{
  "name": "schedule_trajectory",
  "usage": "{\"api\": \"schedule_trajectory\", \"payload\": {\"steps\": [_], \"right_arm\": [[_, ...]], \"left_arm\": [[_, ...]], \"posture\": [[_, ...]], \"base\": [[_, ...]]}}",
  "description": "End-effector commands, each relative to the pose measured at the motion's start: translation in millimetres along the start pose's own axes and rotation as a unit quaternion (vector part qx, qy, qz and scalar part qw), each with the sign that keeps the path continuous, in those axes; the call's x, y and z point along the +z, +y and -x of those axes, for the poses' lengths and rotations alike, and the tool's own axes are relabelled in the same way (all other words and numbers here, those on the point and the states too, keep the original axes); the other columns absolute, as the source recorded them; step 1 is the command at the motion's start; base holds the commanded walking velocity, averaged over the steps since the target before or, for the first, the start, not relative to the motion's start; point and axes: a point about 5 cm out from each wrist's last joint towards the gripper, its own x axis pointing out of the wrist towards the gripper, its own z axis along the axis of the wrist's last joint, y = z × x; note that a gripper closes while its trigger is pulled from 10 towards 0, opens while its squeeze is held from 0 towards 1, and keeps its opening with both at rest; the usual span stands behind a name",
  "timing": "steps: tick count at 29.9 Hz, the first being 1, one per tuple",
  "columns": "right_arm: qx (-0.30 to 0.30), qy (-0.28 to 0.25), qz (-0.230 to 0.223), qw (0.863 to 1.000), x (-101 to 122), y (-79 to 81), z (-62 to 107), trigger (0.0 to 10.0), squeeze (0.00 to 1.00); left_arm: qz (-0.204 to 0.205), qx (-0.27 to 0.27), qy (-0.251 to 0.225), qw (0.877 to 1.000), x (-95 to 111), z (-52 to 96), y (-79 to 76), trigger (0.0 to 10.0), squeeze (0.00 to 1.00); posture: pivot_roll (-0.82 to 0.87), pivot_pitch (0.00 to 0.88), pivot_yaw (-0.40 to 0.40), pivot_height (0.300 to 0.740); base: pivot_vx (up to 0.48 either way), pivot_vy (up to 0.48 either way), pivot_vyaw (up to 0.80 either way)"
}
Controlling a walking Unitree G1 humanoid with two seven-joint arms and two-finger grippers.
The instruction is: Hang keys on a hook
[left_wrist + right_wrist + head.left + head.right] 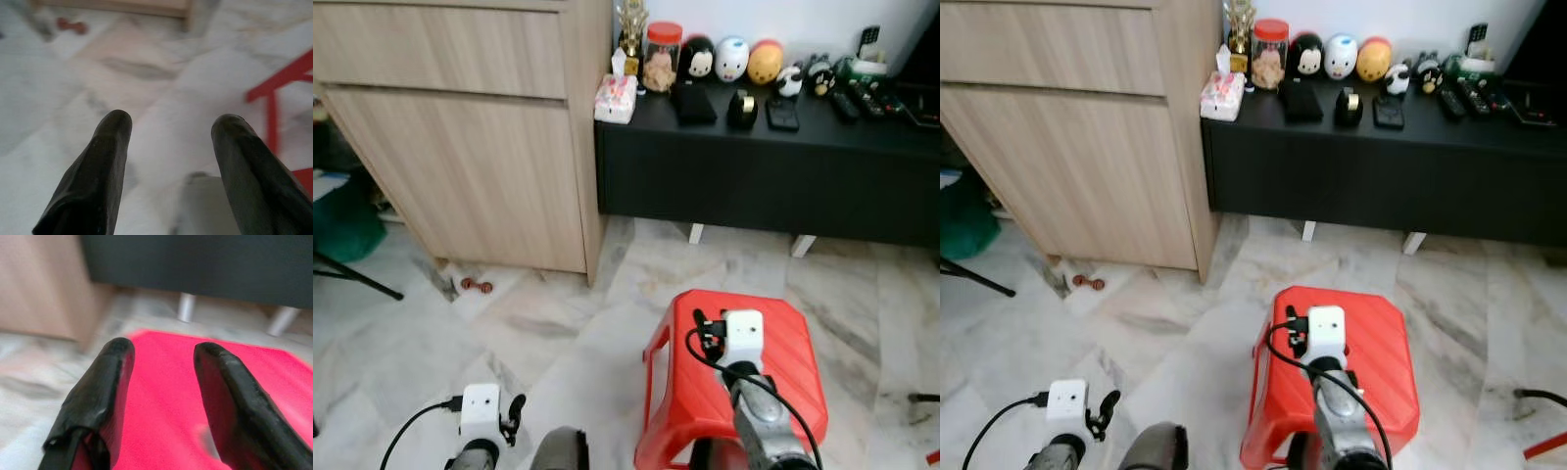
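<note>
My right gripper (164, 350) is open and holds nothing. It hovers over the top of a red plastic stool (783, 362) on the marble floor, with its white wrist camera (744, 338) above the stool. My left gripper (171, 122) is also open and holds nothing. It hangs low at the left over bare floor, and one of its black fingers (515, 415) sticks out beside its white camera box. Small items line the black console (764, 166) ahead, among them a dark pouch (693, 104) and a small dark and yellow object (741, 109).
A tall wooden cabinet (470, 147) stands at the left against the console. On the console are a red-lidded jar (662, 57), a tissue pack (616, 99), egg-shaped figures (732, 59) and remotes (857, 101). A small reddish object (476, 286) lies by the cabinet's foot.
</note>
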Motion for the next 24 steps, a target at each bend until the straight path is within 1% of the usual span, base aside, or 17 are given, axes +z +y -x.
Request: {"api": "schedule_trajectory", "payload": {"steps": [1,6,10,14,17,22,23,24], "right_arm": [[0.002,0.003,-0.010,1.000,-0.7,5.7,-0.5,10.0,0.00],[-0.012,0.005,-0.009,1.000,-0.7,0.8,-0.7,10.0,0.00],[-0.018,0.019,-0.005,1.000,-5.9,-2.5,1.7,10.0,0.00],[-0.019,0.057,0.006,0.998,-17.1,-4.2,5.3,10.0,0.00],[-0.014,0.083,0.035,0.996,-24.1,-5.1,7.6,10.0,0.00],[-0.012,0.087,0.022,0.996,-25.9,-5.2,8.4,10.0,0.00],[-0.008,0.085,0.016,0.996,-25.6,-4.8,8.6,10.0,0.44],[-0.006,0.082,0.012,0.997,-25.3,-4.5,8.7,10.0,0.44]], "left_arm": [[-0.001,0.011,0.016,1.000,-7.2,4.0,7.6,10.0,0.00],[-0.001,0.011,0.017,1.000,-7.3,3.8,7.7,10.0,0.00],[-0.001,0.012,0.018,1.000,-7.7,4.0,7.9,10.0,0.00],[-0.001,0.013,0.020,1.000,-8.5,4.4,8.6,10.0,0.00],[0.000,0.013,0.022,1.000,-9.5,4.9,8.7,10.0,0.00],[0.000,0.013,0.024,1.000,-10.9,5.7,8.8,10.0,0.00],[0.001,0.013,0.025,1.000,-11.2,5.9,8.9,10.0,0.00],[0.001,0.013,0.025,1.000,-11.5,6.1,8.9,10.0,0.00]], "posture": [[0.15,0.116,-0.048,0.608],[0.15,0.118,-0.049,0.608],[0.15,0.120,-0.050,0.608],[0.15,0.122,-0.052,0.608],[0.15,0.123,-0.052,0.608],[0.15,0.124,-0.052,0.608],[0.15,0.124,-0.052,0.608],[0.15,0.124,-0.052,0.608]], "base": [[0.000,0.000,0.00],[0.000,0.000,0.00],[0.000,0.000,0.00],[0.000,0.000,0.00],[0.000,0.000,0.00],[0.000,0.000,0.00],[0.000,0.000,0.00],[0.000,0.000,0.00]]}}
